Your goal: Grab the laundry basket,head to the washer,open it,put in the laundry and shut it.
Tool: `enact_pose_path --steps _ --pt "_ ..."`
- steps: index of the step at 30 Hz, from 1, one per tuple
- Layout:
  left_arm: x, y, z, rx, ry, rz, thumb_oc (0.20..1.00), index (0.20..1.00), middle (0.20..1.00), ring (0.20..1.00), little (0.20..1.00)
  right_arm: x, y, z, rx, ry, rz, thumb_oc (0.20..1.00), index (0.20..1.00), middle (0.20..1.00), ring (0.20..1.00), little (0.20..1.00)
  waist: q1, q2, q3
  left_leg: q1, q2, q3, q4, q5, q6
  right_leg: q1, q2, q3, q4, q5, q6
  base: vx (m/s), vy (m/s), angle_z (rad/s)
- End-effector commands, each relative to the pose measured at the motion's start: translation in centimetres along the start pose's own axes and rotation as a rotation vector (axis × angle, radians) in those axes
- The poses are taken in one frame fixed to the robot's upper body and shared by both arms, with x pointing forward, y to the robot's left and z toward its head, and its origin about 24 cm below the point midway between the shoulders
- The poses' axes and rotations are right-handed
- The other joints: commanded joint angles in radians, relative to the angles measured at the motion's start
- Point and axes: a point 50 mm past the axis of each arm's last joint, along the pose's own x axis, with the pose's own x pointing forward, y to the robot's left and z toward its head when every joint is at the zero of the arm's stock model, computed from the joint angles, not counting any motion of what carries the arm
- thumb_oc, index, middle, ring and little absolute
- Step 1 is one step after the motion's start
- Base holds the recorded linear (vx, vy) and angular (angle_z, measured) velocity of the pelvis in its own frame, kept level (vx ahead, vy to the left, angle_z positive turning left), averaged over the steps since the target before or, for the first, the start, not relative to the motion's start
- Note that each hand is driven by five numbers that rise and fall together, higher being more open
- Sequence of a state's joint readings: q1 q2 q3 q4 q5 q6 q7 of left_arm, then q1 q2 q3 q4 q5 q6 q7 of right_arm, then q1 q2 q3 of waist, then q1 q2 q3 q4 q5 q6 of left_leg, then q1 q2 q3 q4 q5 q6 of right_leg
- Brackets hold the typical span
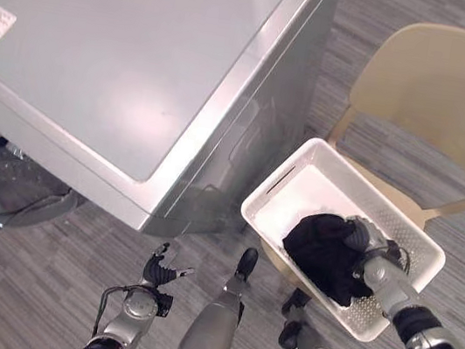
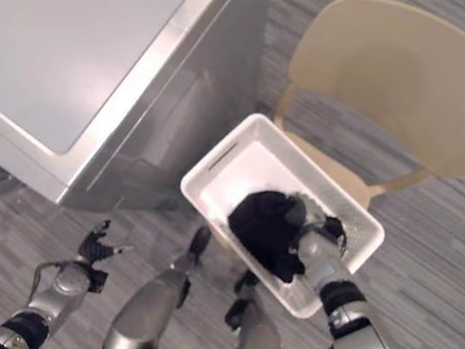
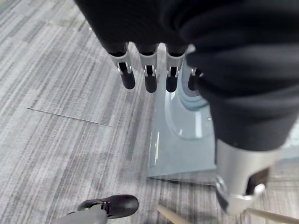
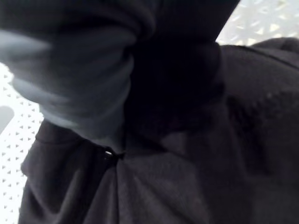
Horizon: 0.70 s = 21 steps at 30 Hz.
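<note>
We have our right hand down in the white laundry basket on the chair — whether it grips the black laundry we cannot tell — the washer to our left, left hand idle, fingers relaxed.

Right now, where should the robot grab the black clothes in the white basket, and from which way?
Probably from above, at the bunched-up top of the black clothes. They lie in a soft heap inside the white basket on the chair, and the basket's walls block the sides. The right hand is already down on the heap; its fingers are hidden in the cloth. The left hand hangs open by the washer.
</note>
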<state>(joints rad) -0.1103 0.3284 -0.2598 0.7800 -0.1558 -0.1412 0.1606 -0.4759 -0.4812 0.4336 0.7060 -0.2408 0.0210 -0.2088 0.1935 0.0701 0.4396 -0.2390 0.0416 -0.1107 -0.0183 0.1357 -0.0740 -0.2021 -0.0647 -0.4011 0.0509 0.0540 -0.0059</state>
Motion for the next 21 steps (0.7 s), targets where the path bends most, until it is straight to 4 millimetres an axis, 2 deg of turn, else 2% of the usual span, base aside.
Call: enact_pose_path --steps 1,6,10,14,16,17,19,20,21 --pt "-1.5 0.7 -3.1 -0.020 0.102 0.012 1.000 1.000 1.000 1.000 1.000 -1.3 0.7 1.0 0.265 -0.086 0.018 0.200 0.200 0.200 0.200 0.200 -0.028 -0.054 -0.111 -0.029 -0.014 0.072 -0.022 -0.012 -0.004 0.043 -0.025 0.066 0.068 -0.193 0.076 0.13 0.072 -0.20" --pt "-2.2 0.8 -4.3 -0.008 0.149 0.003 1.000 1.000 1.000 1.000 1.000 -3.1 -1.3 2.8 0.334 -0.249 -0.003 0.200 0.200 0.200 0.200 0.200 -0.062 -0.078 -0.155 0.030 -0.023 0.088 -0.018 -0.044 0.010 0.114 -0.031 0.075 0.034 -0.188 0.090 0.09 0.061 -0.18" --pt "-3.4 0.0 -6.3 0.000 0.222 -0.029 1.000 1.000 1.000 1.000 1.000 -5.9 -2.7 4.8 0.517 -0.415 0.001 0.200 0.200 0.200 0.200 0.200 -0.102 -0.089 -0.215 0.109 -0.040 0.119 -0.016 -0.095 0.038 0.169 -0.046 0.113 0.019 -0.177 0.116 0.13 0.177 -0.20" --pt "-3.4 -0.1 -5.9 0.015 0.199 -0.044 1.000 1.000 1.000 1.000 1.000 -6.8 -2.9 6.8 0.576 -0.522 0.021 0.200 0.200 0.200 0.200 0.200 -0.117 -0.083 -0.210 0.143 -0.034 0.151 -0.018 -0.104 0.060 0.138 -0.058 0.162 0.102 -0.168 0.138 -0.05 0.145 -0.44" --pt "-2.7 0.2 -4.8 0.027 0.160 -0.033 1.000 1.000 1.000 1.000 1.000 -7.0 -3.2 7.5 0.617 -0.559 0.004 0.200 0.200 0.200 0.200 0.200 -0.121 -0.079 -0.193 0.116 -0.023 0.146 0.001 -0.087 0.064 0.101 -0.034 0.222 0.206 -0.197 0.138 -0.18 0.043 -0.35" --pt "-2.7 0.3 -4.8 0.028 0.160 -0.033 1.000 1.000 1.000 1.000 1.000 -7.0 -3.2 7.5 0.618 -0.559 0.004 0.200 0.200 0.200 0.200 0.200 -0.120 -0.081 -0.193 0.115 -0.024 0.148 0.002 -0.088 0.064 0.097 -0.035 0.223 0.212 -0.200 0.138 -0.18 -0.001 -0.08" --pt "-2.1 0.8 -3.5 0.022 0.112 -0.013 1.000 1.000 1.000 1.000 1.000 -7.0 -3.7 8.2 0.599 -0.593 -0.024 0.200 0.200 0.200 0.200 0.200 -0.118 -0.079 -0.190 0.082 -0.018 0.139 0.022 -0.066 0.065 0.103 0.004 0.269 0.308 -0.250 0.126 -0.23 -0.045 0.16" --pt "-1.9 1.2 -2.7 0.017 0.079 0.002 1.000 1.000 1.000 1.000 1.000 -7.0 -4.0 8.4 0.570 -0.601 -0.046 0.200 0.200 0.200 0.200 0.200 -0.109 -0.091 -0.207 0.041 -0.029 0.126 0.032 -0.044 0.066 0.142 0.048 0.314 0.391 -0.278 0.115 -0.27 -0.106 0.54" --pt "-1.9 1.3 -2.4 0.015 0.063 0.006 1.000 1.000 1.000 1.000 1.000 -6.9 -4.1 8.4 0.561 -0.601 -0.055 0.200 0.200 0.200 0.200 0.200 -0.099 -0.100 -0.221 0.019 -0.037 0.120 0.034 -0.033 0.066 0.169 0.072 0.340 0.407 -0.280 0.112 -0.26 -0.158 0.76"
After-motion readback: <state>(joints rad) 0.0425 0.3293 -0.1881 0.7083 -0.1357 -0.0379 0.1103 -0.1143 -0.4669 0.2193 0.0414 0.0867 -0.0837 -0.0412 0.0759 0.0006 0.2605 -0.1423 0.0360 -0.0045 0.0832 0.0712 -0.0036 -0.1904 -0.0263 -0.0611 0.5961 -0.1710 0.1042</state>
